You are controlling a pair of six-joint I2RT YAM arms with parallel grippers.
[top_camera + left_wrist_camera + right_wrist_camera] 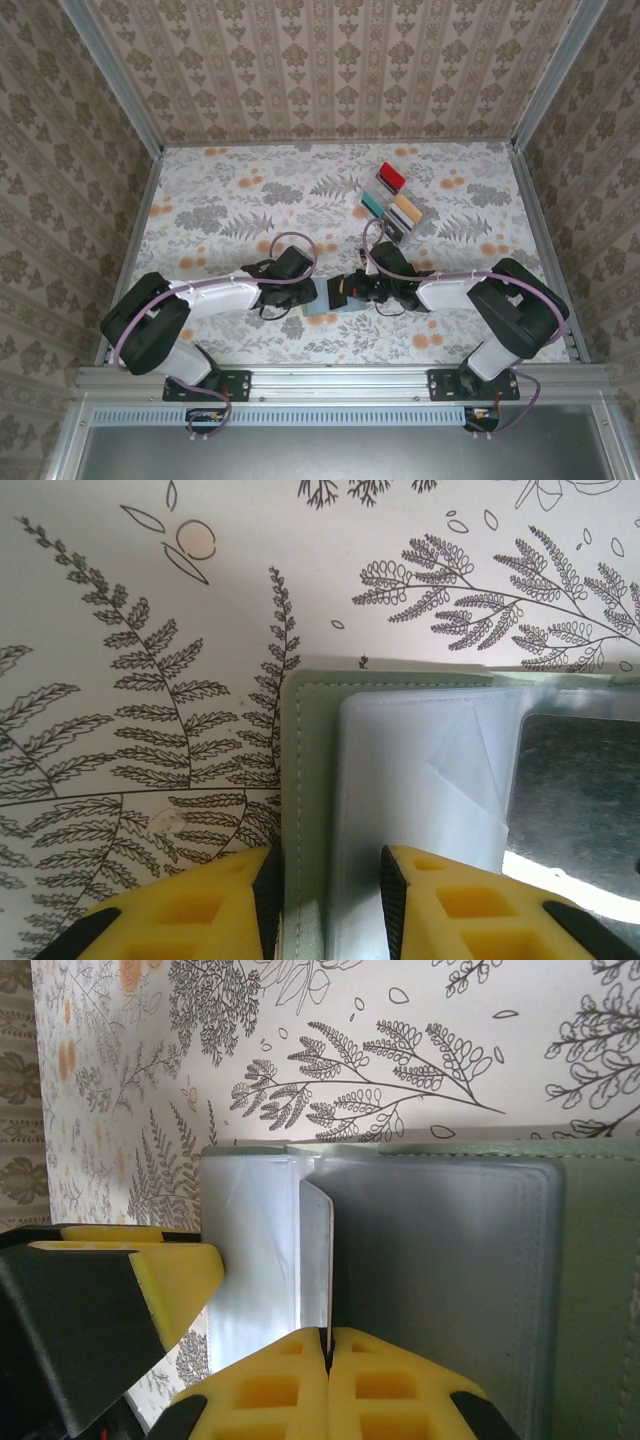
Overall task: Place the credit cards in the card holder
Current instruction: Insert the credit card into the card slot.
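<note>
The sage-green card holder lies open and flat on the table between the two grippers. In the left wrist view its green border and the edge of a clear inner sleeve run between the spread jaws of my left gripper, which pinch nothing. My right gripper is shut on a black credit card, held on edge over the card holder. The card's far end is at the clear sleeve. Other credit cards, red, teal and tan, stand in a tray.
The clear compartmented tray sits behind the right gripper, towards the back of the fern-patterned table. A finger of the left gripper is close beside the held card. Patterned walls enclose the table on three sides.
</note>
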